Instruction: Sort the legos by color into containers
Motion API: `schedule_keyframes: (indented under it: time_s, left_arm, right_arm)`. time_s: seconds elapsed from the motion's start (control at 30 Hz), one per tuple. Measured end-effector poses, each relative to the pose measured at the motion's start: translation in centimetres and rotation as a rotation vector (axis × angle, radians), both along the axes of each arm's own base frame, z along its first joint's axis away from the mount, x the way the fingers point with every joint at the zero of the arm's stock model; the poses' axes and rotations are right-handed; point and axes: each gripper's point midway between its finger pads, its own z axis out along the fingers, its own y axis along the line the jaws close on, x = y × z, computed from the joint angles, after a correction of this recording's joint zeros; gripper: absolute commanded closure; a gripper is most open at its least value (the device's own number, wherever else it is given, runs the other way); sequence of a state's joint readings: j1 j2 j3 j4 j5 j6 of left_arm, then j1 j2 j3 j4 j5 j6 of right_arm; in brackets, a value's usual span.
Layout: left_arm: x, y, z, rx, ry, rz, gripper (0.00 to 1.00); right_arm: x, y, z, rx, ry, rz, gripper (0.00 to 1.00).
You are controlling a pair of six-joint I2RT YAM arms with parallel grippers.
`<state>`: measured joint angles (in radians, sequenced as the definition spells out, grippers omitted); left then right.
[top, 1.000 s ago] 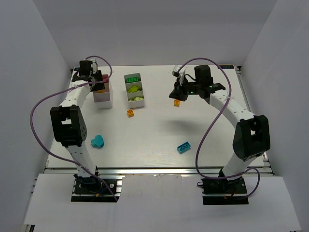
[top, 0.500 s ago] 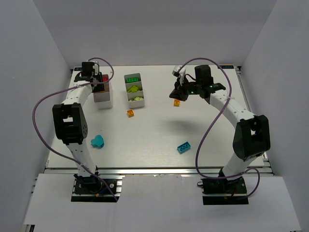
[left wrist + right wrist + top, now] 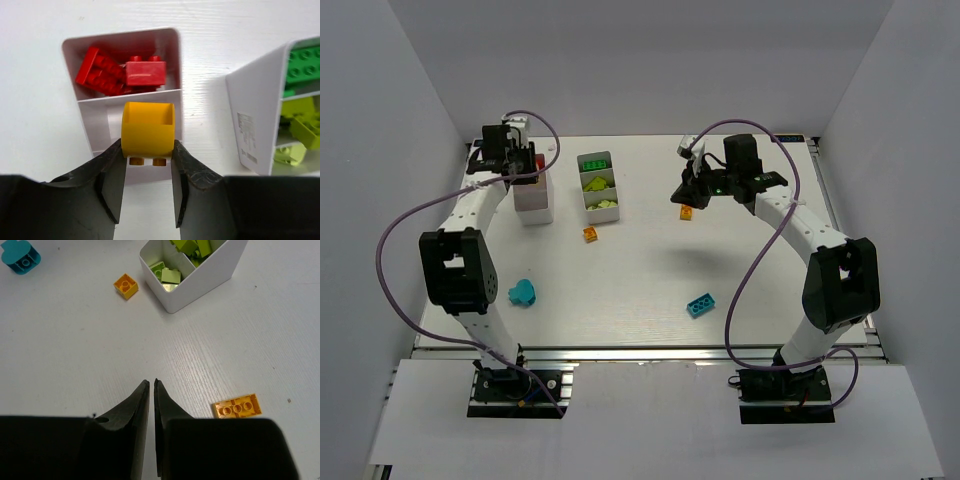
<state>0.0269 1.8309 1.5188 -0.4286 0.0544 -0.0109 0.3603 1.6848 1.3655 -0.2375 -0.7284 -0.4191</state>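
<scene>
Legos: one orange brick (image 3: 148, 131) held over a tray.
Top: left tool (image 3: 520, 170) at 11 o'clock over the left tray (image 3: 533, 210); a cyan lego (image 3: 700, 304) lies toward 5 on the surface (image 3: 640, 270). Left wrist: that tool pinches the orange brick above the middle compartment, red legos (image 3: 117, 75) at 12. Right wrist: right tool (image 3: 151, 385) narrow, empty; flat orange lego (image 3: 238, 406) at 4.
</scene>
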Motion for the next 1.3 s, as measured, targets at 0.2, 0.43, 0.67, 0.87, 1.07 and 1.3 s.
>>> schedule_keyframes:
  time_s: [0.2, 0.43, 0.67, 0.87, 1.07, 1.3]
  left_arm:
    - [-0.7, -1.7, 1.7, 0.042, -0.042, -0.206, 0.77]
    - [-2.9, -2.7, 1.4, 0.161, -0.02, -0.475, 0.79]
    - [-4.6, -2.2, 2.5, 0.357, -0.078, -0.672, 0.92]
    - [-3.5, -1.4, 3.6, 0.472, -0.138, -0.759, 0.93]
    - [-2.8, -1.0, 1.1, 0.496, -0.101, -0.817, 0.93]
    - [-1.9, -0.7, 0.7, 0.539, -0.119, -0.822, 0.93]
  right_arm:
    - [0.0, 0.0, 0.0, -0.001, -0.003, 0.001, 0.86]
    - [0.0, 0.0, -0.1, -0.003, -0.004, 0.004, 0.86]
    - [0.0, -0.2, 0.0, -0.008, 0.003, 0.001, 0.86]
    - [0.0, -0.5, 0.0, -0.01, 0.009, -0.004, 0.86]
    - [0.2, -1.2, -0.1, -0.018, 0.015, -0.015, 0.86]
    - [0.8, -1.6, 0.4, -0.013, 0.0, -0.022, 0.86]
